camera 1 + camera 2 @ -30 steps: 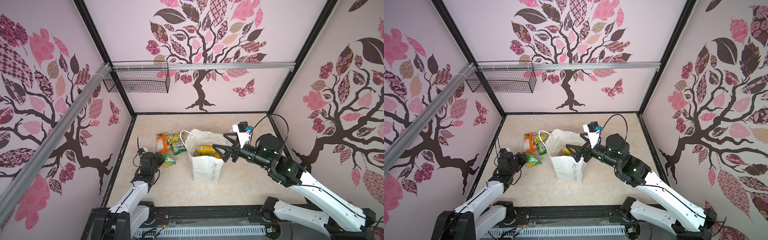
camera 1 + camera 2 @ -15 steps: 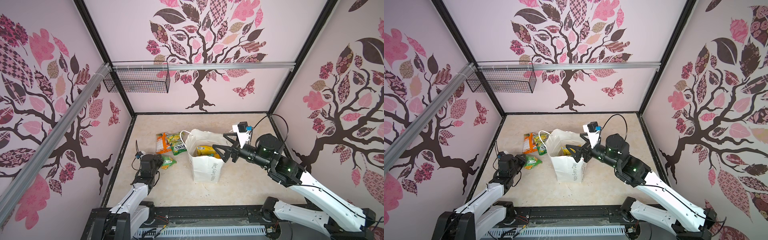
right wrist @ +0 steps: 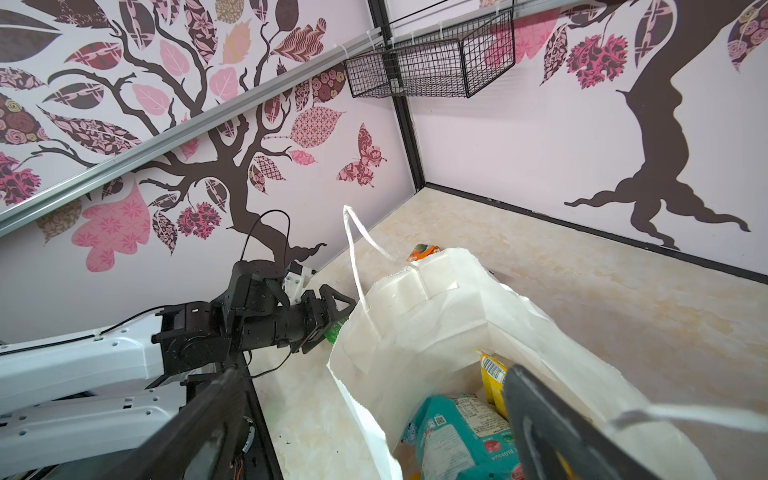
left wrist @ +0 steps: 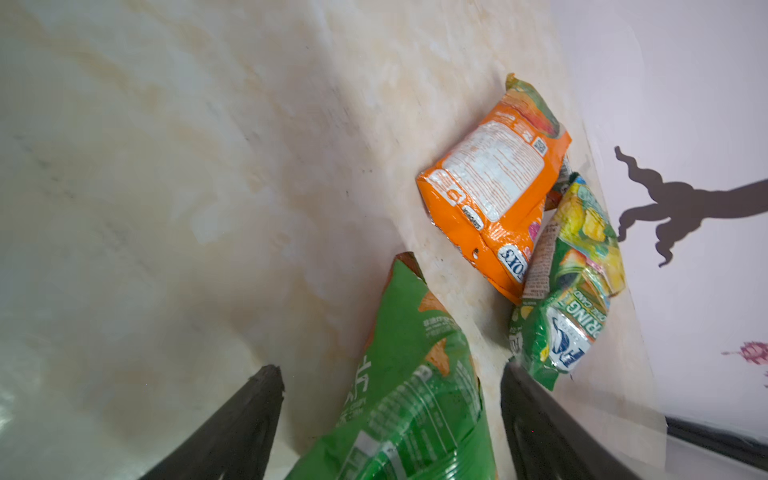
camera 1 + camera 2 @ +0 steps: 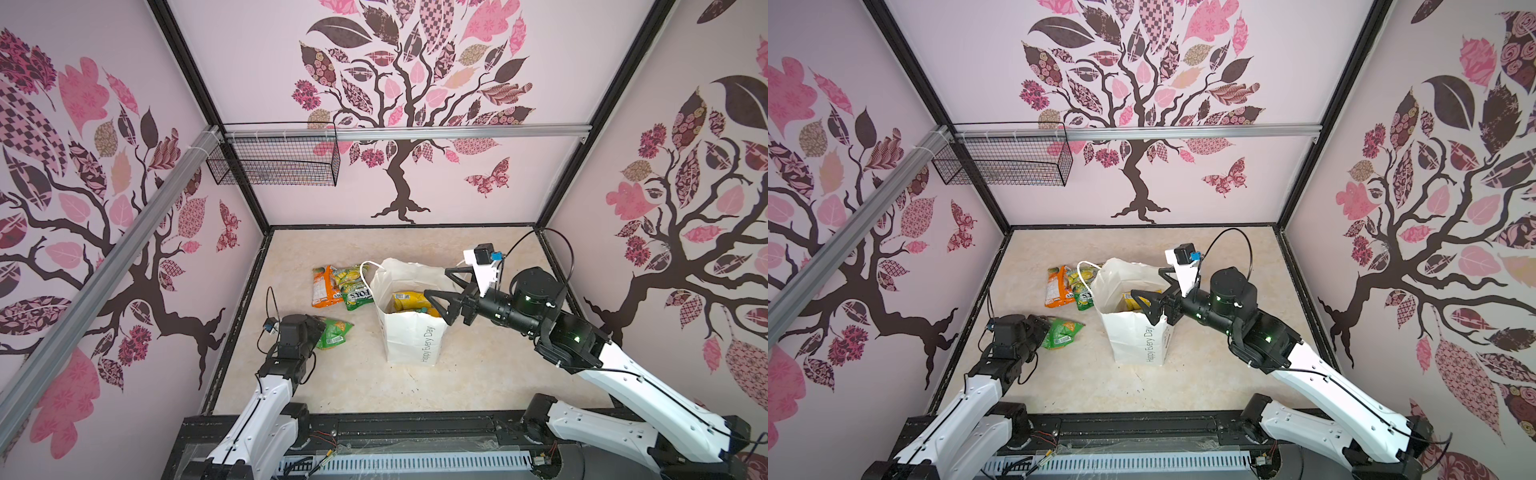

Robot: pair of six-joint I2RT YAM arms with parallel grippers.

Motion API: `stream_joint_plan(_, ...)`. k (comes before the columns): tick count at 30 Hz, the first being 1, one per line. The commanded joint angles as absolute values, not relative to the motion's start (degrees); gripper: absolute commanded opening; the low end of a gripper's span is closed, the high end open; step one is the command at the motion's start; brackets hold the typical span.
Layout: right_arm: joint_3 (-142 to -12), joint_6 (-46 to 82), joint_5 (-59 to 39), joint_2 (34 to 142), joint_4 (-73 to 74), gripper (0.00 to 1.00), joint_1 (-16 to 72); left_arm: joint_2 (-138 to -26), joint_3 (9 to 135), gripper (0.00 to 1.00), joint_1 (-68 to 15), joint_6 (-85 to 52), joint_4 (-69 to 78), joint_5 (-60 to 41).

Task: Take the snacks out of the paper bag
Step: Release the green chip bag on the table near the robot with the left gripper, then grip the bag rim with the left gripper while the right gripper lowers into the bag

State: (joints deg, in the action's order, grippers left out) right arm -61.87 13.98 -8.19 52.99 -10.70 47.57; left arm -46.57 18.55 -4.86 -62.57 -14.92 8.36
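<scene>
Beige marbled tabletop (image 5: pixel 374 386) inside pink tree-print walls. At far left, just opened the left gripper (image 4: pixel 390 368), with jaws now spread either side of the green packet (image 5: pixel 1063 332), dropped flat at 9 o'clock from the paper bag (image 5: pixel 411 336). Joins the orange packet (image 5: pixel 323 286) and FOX'S packet (image 5: pixel 355 286) at 11 o'clock: three out. Leaves the yellow packet (image 5: pixel 409 300) and teal packet (image 3: pixel 461 432) inside. Calls next on the right gripper (image 5: pixel 435 282), spread wide and empty at the bag's 3 o'clock rim.

We find the paper bag (image 5: pixel 409 336) standing on the desk (image 5: pixel 498 374) with packets (image 3: pixel 457 432) inside it, a pair of packets (image 5: pixel 326 286) touching each other just left of it, and a lone packet (image 5: pixel 336 330) lying nearer us, further left.
</scene>
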Motion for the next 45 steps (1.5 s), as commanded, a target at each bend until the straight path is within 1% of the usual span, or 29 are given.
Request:
stream_joint_plan(1,-65.0,14.5,-9.0,53.5,-11.2,1.00,47.8,-45.3,24.4,0.84,-4.6,-66.5,-25.0,12.5)
stream_joint_plan(10,-67.6,17.0,-10.0,54.4,-13.4,1.00,47.8,-41.8,33.7,0.82,-4.7,-72.1,-33.8,9.9)
stream_joint_plan(12,-68.7,17.6,-10.5,55.2,-14.7,1.00,47.8,-40.5,36.5,0.82,-4.7,-72.0,-35.6,9.6)
stream_joint_plan(14,-70.2,18.2,-10.7,56.1,-16.1,1.00,47.8,-39.5,38.5,0.81,-4.6,-69.8,-33.9,7.3)
stream_joint_plan(16,-71.7,19.2,-10.9,57.4,-17.5,1.00,47.8,-39.6,41.4,0.81,-4.7,-64.7,-30.3,3.2)
stream_joint_plan(18,-73.5,20.1,-11.3,58.9,-19.2,1.00,47.8,-41.4,46.5,0.81,-4.7,-57.1,-27.5,-3.4)
stream_joint_plan(22,-76.3,20.3,-12.3,61.8,-21.5,1.00,47.8,-46.5,58.7,0.81,-5.8,-43.2,-28.9,-14.1)
stream_joint_plan(25,-78.9,20.1,-12.8,64.7,-24.0,1.00,47.8,-49.3,67.0,0.81,-9.5,-30.9,-32.2,-17.9)
stream_joint_plan(27,-80.5,20.1,-13.0,66.9,-25.5,1.00,47.8,-50.5,71.4,0.82,-13.5,-23.4,-34.3,-19.2)
stream_joint_plan(31,-84.0,20.6,-11.4,71.2,-29.3,1.00,47.8,-52.9,78.1,0.83,-18.1,-14.4,-38.7,-23.9)
stream_joint_plan(34,-86.5,21.2,-9.3,74.7,-32.5,1.00,47.9,-53.7,81.6,0.84,-21.9,-7.8,-42.2,-24.9)
stream_joint_plan(36,-87.4,21.4,-8.0,76.8,-34.2,1.00,47.8,-54.0,83.3,0.85,-25.4,-3.1,-44.9,-23.0)
stream_joint_plan(39,-88.0,21.4,-6.2,79.2,-35.5,1.00,47.8,-54.8,85.5,0.90,-30.3,2.1,-48.7,-20.0)
stream_joint_plan(44,-86.8,20.0,-3.9,82.2,-36.4,1.00,47.8,-55.5,86.6,0.98,-37.2,6.6,-51.0,-17.4)
stream_joint_plan(45,-86.3,19.5,-3.9,82.6,-36.3,0.99,47.7,-55.4,86.4,0.98,-38.5,7.2,-50.9,-16.7)
